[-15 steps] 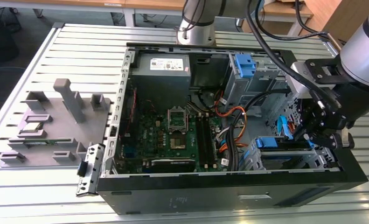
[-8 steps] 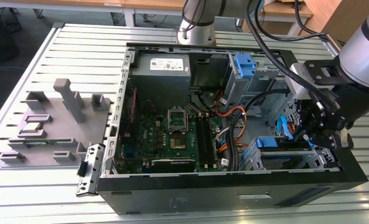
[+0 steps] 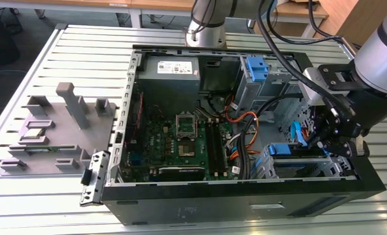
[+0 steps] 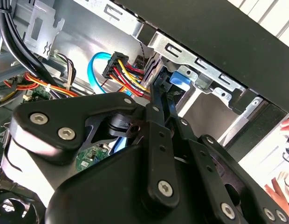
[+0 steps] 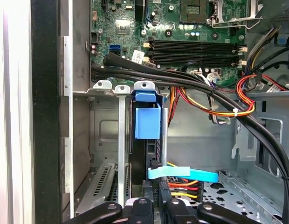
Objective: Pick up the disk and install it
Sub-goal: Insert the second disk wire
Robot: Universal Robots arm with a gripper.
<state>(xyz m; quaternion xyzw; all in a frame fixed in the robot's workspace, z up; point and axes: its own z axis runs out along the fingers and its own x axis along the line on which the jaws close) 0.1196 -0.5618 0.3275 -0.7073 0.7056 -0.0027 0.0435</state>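
Blue plastic bracket tab marks the disk (image 5: 147, 122), seated edge-on in the silver sheet-metal drive cage (image 5: 103, 116) of the open black computer case (image 3: 245, 205); in the exterior view the disk (image 3: 290, 149) sits in the cage at the case's front corner, on the exterior view's right. Only its blue bracket and a thin dark edge show, label hidden. Black jointed gripper (image 5: 156, 205) hangs just beside the disk's connector end, near a flat light-blue data cable (image 5: 182, 173) and red-yellow-black power wires (image 5: 182, 189). Its fingers are nearly closed; cannot tell whether they grip anything. Green motherboard (image 3: 180, 137) lies flat on the case floor beside the cage, grey boxy power supply (image 3: 170, 73) at the far end. Case rests on a ribbed aluminium slat table (image 3: 82, 54), grey moulded fixture tray (image 3: 56, 132) beside the case.
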